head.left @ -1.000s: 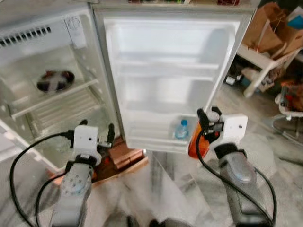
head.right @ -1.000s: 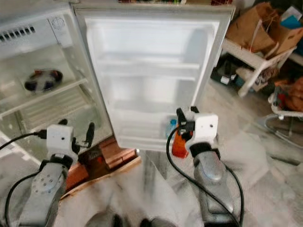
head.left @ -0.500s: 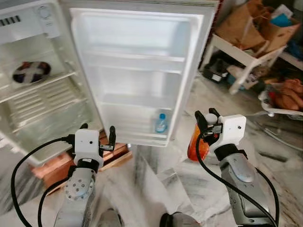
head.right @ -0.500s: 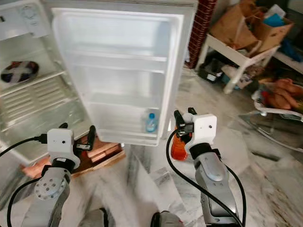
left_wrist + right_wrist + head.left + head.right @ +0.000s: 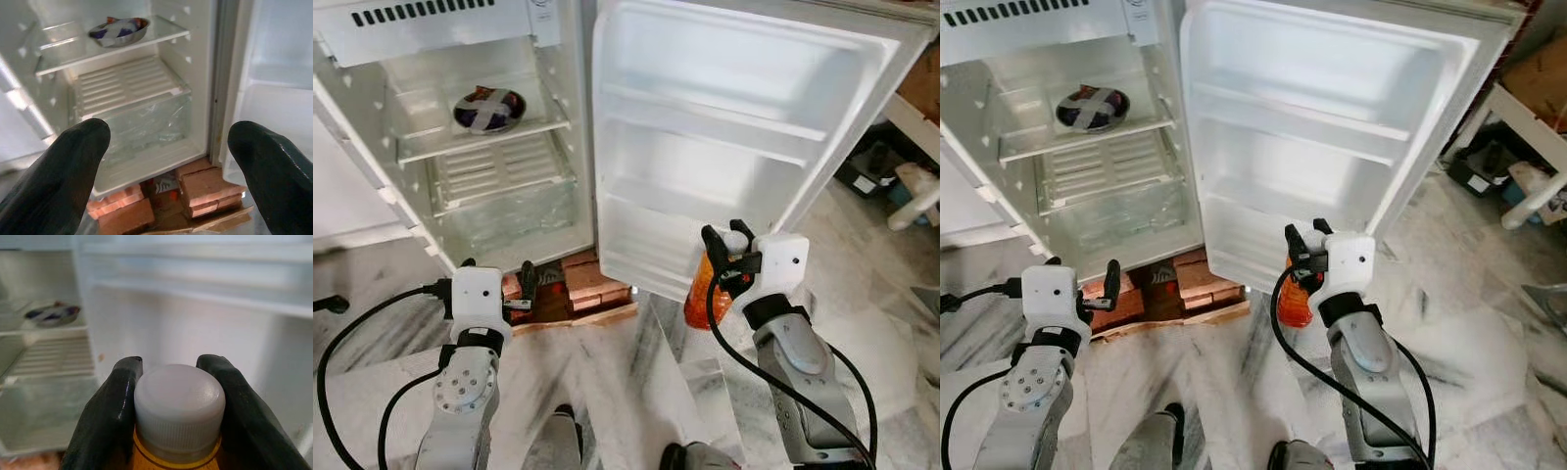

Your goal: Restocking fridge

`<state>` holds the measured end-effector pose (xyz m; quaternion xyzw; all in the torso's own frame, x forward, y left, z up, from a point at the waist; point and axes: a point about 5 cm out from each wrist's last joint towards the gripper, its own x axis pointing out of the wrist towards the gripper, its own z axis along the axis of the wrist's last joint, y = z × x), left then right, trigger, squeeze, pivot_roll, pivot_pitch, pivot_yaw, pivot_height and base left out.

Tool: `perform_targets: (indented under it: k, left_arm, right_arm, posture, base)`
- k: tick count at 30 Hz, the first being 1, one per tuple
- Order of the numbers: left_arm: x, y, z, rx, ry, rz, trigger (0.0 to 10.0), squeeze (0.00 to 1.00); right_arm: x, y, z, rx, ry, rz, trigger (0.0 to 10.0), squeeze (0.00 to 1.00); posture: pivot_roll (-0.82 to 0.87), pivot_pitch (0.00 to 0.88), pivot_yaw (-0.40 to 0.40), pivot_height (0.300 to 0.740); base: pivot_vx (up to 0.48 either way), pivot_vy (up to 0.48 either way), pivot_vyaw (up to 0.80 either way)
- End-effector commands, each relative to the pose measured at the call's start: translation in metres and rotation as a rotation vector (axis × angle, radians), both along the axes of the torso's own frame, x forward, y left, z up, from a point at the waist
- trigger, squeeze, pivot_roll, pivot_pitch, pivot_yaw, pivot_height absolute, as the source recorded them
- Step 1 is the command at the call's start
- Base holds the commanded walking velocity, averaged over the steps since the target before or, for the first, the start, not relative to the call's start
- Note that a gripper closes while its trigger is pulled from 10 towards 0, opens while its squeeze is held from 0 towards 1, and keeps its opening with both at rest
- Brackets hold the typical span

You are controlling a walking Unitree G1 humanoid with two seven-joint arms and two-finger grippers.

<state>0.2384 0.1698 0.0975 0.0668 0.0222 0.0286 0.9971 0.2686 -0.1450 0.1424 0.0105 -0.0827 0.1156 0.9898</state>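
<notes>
Bowl point(image 5: 486, 108) on fridge point(image 5: 489, 225) shelf.

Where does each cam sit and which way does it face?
Left eye: on the head, looking forward and down at the open fridge and door; both arms show, the right tool holding a bottle.
Right eye: same head, same scene; the left tool low by the bricks.
Left wrist: looks along its open fingers into the fridge at the bowl.
Right wrist: looks over the bottle's cap toward the door shelves, fingers on both sides.
Shared: all four see the bowl.
</notes>
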Motion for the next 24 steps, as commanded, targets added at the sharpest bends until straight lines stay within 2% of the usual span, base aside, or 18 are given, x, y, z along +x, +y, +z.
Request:
perform_targets:
  k: [1, 4, 11, 24]
  left_arm:
    - [-0.0002, -0.0002, 0.0002, 0.005, 0.007, 0.002, 10.0, 0.0]
    - [0.0001, -0.0003, 0.0002, 0.006, 0.007, 0.003, 10.0, 0.0]
    - [0.0009, -0.003, -0.001, -0.004, 0.009, 0.001, 10.0, 0.0]
    - [0.0015, -0.0057, -0.0018, -0.028, 0.013, -0.021, 10.0, 0.0]
  right_arm:
    - [0.0002, -0.0054, 0.0053, 0.003, -0.021, -0.018, 10.0, 0.0]
    - [0.0005, -0.0052, 0.0063, -0.027, -0.03, -0.012, 10.0, 0.0]
    - [0.0, -0.0022, 0.0079, -0.025, -0.041, 0.004, 10.0, 0.0]
    - [-0.003, -0.0038, 0.0063, -0.016, -0.036, -0.016, 10.0, 0.0]
  posture:
    - [0.11, 0.168, -0.044, 0.74]
    - [0.11, 0.165, -0.048, 0.74]
    - [0.1, 0.162, -0.051, 0.74]
    - [0.09, 0.165, -0.043, 0.74]
  base:
    - [0.0, 0.0, 0.0]
    - [0.089, 0.0, 0.0]
    - [0.275, 0.0, 0.67]
    - [0.33, 0.0, 0.0]
